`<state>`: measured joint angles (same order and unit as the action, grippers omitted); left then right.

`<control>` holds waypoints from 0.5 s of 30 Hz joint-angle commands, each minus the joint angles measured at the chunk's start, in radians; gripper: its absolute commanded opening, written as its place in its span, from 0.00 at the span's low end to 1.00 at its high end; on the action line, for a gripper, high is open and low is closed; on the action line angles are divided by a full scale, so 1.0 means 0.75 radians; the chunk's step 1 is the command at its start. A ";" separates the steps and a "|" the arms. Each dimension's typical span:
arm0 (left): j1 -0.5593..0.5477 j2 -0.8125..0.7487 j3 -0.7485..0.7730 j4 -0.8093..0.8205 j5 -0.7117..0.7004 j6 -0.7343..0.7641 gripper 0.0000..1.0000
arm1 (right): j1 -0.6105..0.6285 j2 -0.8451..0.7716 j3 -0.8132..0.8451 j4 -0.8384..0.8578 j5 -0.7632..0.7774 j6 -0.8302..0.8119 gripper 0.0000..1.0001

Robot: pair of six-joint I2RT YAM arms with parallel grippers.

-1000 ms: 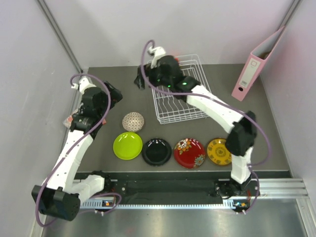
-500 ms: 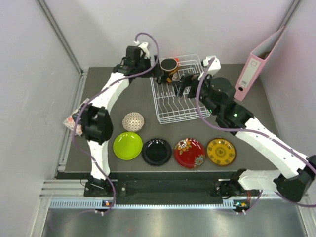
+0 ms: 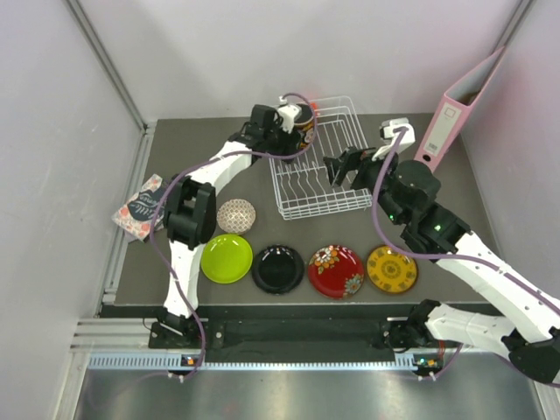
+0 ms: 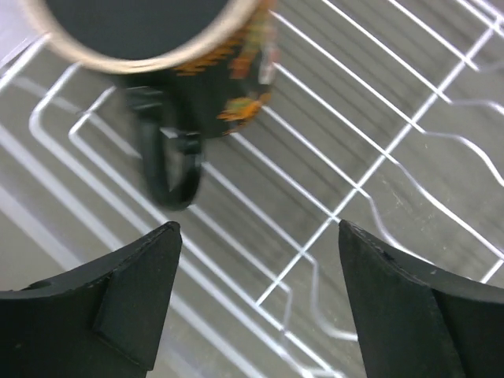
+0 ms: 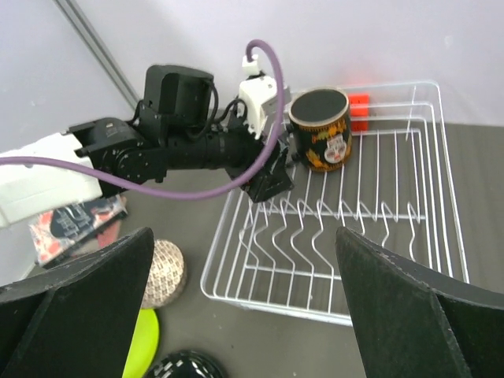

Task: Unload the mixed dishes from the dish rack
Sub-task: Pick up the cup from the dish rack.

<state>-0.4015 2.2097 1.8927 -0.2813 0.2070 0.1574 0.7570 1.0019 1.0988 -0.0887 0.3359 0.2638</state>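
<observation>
The left claw point(image 4: 258, 228) is open. Its two dark fingers point(image 4: 134, 291) stand wide apart and hold nothing. Just ahead of them, in the left wrist view, is the dark mug point(image 4: 181, 55), a little blurred, with its handle turned toward the claw. From above, the left claw point(image 3: 289, 133) is at the far left corner of the dish rack point(image 3: 324, 206), just beside the mug point(image 3: 302, 116). I cannot tell if it touches the mug. The mug stands upright inside that corner of the rack.

The right claw point(image 3: 342, 164) is open too and holds nothing. It hangs over the right half of the rack, apart from the mug. Its own camera looks across the white wires of the rack point(image 5: 354, 228) to the mug point(image 5: 321, 130) and to the left claw point(image 5: 268, 179).

The rack sits at the far middle of the dark surface point(image 3: 192, 157). No plate is in it.

The beige bowl point(image 3: 236, 215) lies on the surface near the rack's near left corner. Along the near edge there is a row of four plates, from left to right: the lime green plate point(image 3: 227, 258), the black plate point(image 3: 278, 269), the red floral plate point(image 3: 336, 270) and the yellow plate point(image 3: 389, 268).

A pink binder point(image 3: 455, 114) leans at the far right corner. A patterned packet point(image 3: 140, 207) lies at the left edge.
</observation>
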 commanded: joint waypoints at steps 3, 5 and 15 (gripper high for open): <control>-0.023 0.007 0.055 0.169 -0.014 0.267 0.81 | 0.003 0.006 -0.054 0.045 -0.010 0.012 0.96; -0.023 0.046 0.088 0.175 -0.018 0.312 0.81 | 0.003 0.002 -0.076 0.038 -0.002 0.014 0.97; -0.015 0.085 0.154 0.234 -0.047 0.406 0.82 | 0.003 -0.037 -0.172 0.084 0.018 -0.004 0.96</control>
<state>-0.4179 2.2570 1.9388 -0.1574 0.1711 0.3916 0.7570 1.0016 0.9741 -0.0856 0.3370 0.2649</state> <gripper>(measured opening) 0.818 0.963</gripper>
